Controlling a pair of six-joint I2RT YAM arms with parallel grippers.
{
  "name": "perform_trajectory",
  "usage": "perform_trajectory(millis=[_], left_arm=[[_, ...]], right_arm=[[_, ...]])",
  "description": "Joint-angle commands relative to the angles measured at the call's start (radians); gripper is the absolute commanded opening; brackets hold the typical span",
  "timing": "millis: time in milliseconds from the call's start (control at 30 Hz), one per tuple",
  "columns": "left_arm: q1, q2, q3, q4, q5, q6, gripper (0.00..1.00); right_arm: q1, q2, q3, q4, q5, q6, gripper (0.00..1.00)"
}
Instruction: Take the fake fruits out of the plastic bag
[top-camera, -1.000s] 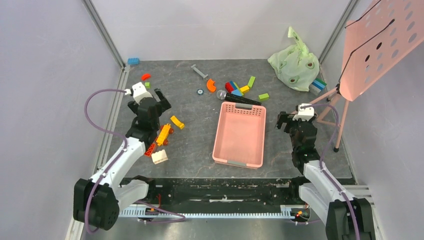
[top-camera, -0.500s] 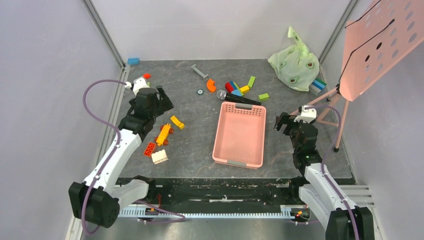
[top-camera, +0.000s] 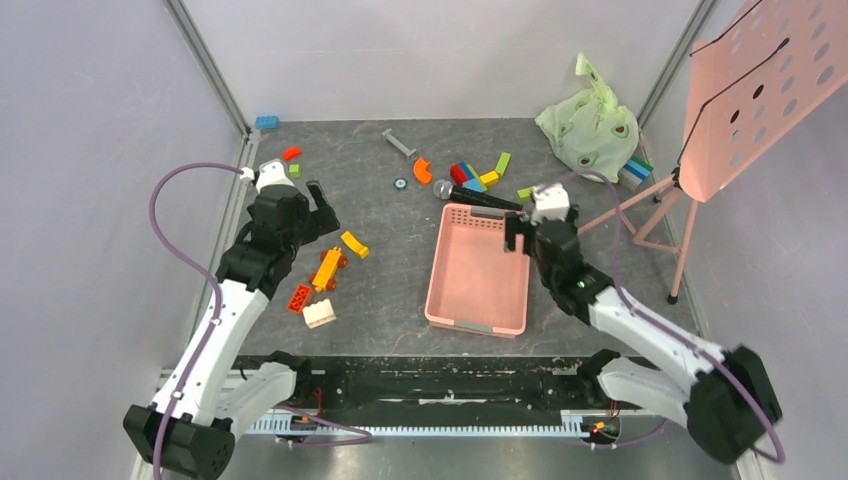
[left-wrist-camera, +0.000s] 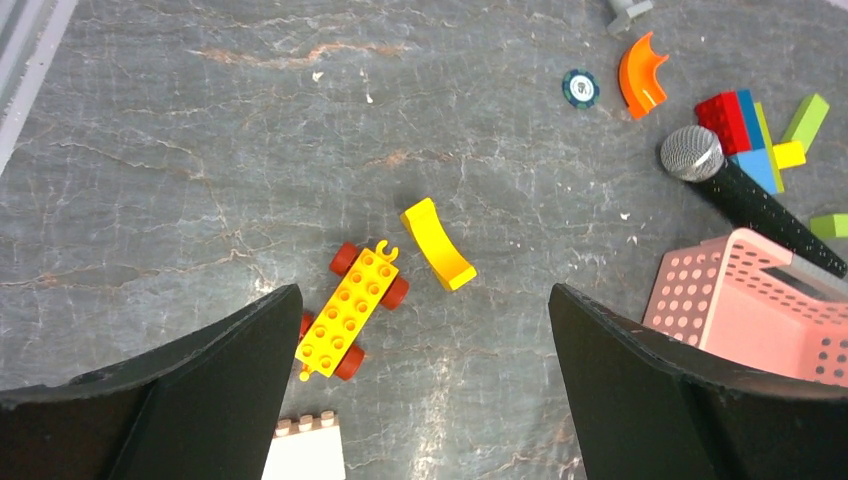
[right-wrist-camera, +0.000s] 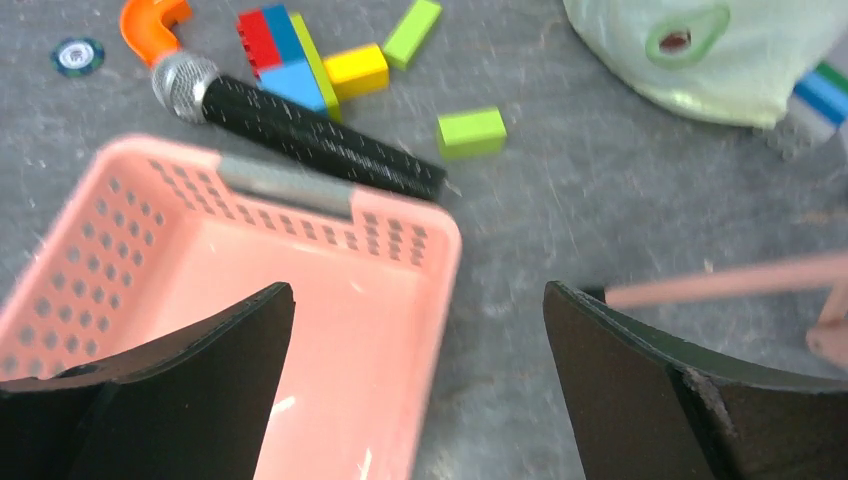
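My left hand (left-wrist-camera: 422, 295) hangs open, fingers apart, over a yellow block (left-wrist-camera: 350, 315). My right hand (right-wrist-camera: 417, 290), equally wide, hovers above the pink basket's (top-camera: 478, 270) far end. The plastic bag (top-camera: 590, 130) lies in the tabletop's far right corner.

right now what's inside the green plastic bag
The plastic bag shows only crinkled pale green film with darker spots; whatever is inside is covered.

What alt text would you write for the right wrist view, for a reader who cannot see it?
The open right pincer hovers above the far corner of a pink basket. Beyond it lie a black microphone, coloured toy blocks and, at top right, the pale green plastic bag.
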Motion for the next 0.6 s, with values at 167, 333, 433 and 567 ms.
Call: perform_trajectory(millis=[167, 333, 433, 567], left_arm=[[0.000, -0.019, 0.031, -0.028, 0.079, 0.140, 1.00], [0.000, -0.050, -0.002, -0.013, 0.057, 0.158, 1.00], [0.000, -0.059, -0.014, -0.009, 0.039, 0.166, 1.00], [-0.002, -0.058, -0.018, -0.010, 0.043, 0.171, 1.00]], right_arm=[[0.045, 0.589, 0.757, -0.212, 0.201, -0.122, 0.98], [-0.041, 0.929, 1.250, -0.393, 0.150, -0.154, 0.98], [-0.114, 1.115, 1.509, -0.464, 0.085, -0.145, 0.98], [-0.204, 1.285, 1.708, -0.464, 0.072, -0.138, 0.98]])
